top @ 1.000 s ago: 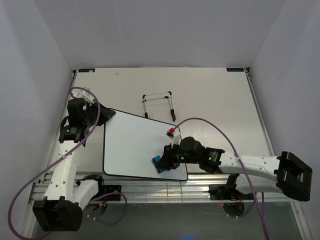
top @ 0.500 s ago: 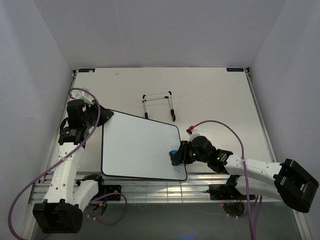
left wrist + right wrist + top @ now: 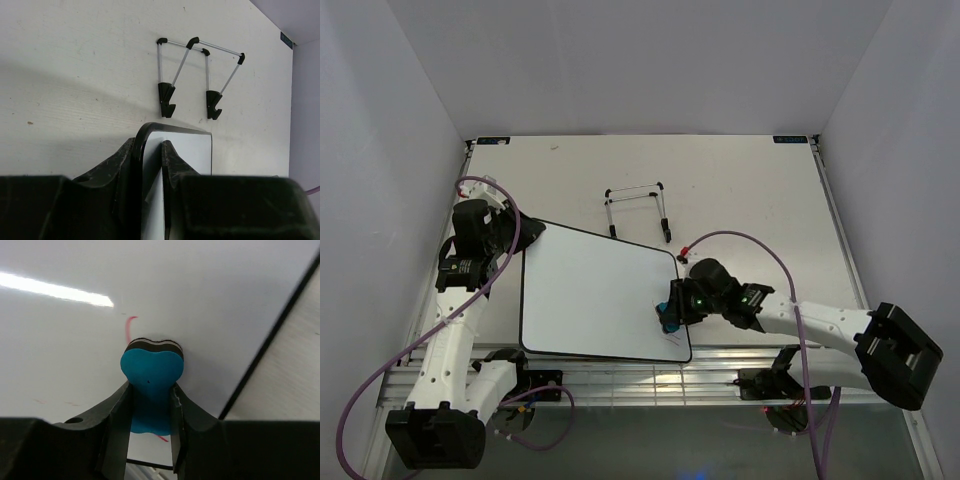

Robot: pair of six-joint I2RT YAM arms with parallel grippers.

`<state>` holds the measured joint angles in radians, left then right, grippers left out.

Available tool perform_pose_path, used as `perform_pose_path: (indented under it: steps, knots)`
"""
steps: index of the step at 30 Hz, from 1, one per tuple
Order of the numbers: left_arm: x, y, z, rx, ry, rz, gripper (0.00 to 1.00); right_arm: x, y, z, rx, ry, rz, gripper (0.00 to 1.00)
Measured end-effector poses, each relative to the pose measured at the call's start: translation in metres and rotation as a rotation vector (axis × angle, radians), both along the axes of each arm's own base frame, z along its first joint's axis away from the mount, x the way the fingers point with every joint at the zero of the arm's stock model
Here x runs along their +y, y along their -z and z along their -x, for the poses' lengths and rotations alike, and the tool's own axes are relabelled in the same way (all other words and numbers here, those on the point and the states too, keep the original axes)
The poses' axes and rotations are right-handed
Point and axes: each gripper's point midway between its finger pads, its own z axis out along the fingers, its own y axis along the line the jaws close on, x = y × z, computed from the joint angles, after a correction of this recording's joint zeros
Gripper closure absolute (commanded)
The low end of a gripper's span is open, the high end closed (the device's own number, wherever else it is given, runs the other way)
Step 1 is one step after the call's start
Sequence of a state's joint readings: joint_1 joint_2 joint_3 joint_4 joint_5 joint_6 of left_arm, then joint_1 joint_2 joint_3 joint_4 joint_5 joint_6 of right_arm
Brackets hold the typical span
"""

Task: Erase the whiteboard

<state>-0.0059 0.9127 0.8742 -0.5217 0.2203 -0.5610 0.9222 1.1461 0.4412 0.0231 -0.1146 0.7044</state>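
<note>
Whiteboard [image 3: 590, 300], glossy rectangle with thin black rim, held tilted above white tabletop [image 3: 740, 190], left claw [image 3: 150, 145] pinching its rounded corner, right claw [image 3: 150, 387] pinching blue bone-shaped eraser [image 3: 151, 367] beside curved red stroke [image 3: 129, 327]

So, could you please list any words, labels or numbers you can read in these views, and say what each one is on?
Nothing here is legible.
Far-left sticker on the table: too small to read.
Far-right sticker: too small to read.
Red strokes on the whiteboard beside the eraser: leftover scribble, no readable letter.
</note>
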Motion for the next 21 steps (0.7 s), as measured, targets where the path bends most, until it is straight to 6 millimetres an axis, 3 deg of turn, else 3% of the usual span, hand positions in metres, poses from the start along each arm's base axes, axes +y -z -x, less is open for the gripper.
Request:
perform_pose_path:
  steps: [3, 8, 11, 15, 21]
  knots:
    - [0.002, 0.000, -0.001, -0.003, -0.001, -0.008, 1.00, 0.022, -0.017, 0.009, 0.014, -0.100, 0.026, 0.89]
    - [0.002, 0.001, 0.000, -0.001, -0.005, -0.011, 1.00, 0.084, -0.067, 0.047, -0.016, -0.338, -0.058, 0.90]
    - [0.002, 0.001, 0.000, 0.001, -0.007, -0.015, 1.00, 0.092, -0.074, 0.061, -0.021, -0.399, -0.091, 0.90]
    - [0.003, 0.002, 0.000, 0.003, -0.011, -0.025, 1.00, 0.072, -0.056, 0.050, 0.013, -0.361, -0.097, 0.90]
    - [0.002, 0.002, -0.001, 0.001, -0.011, -0.030, 1.00, -0.013, 0.010, 0.003, 0.116, -0.083, 0.032, 0.90]
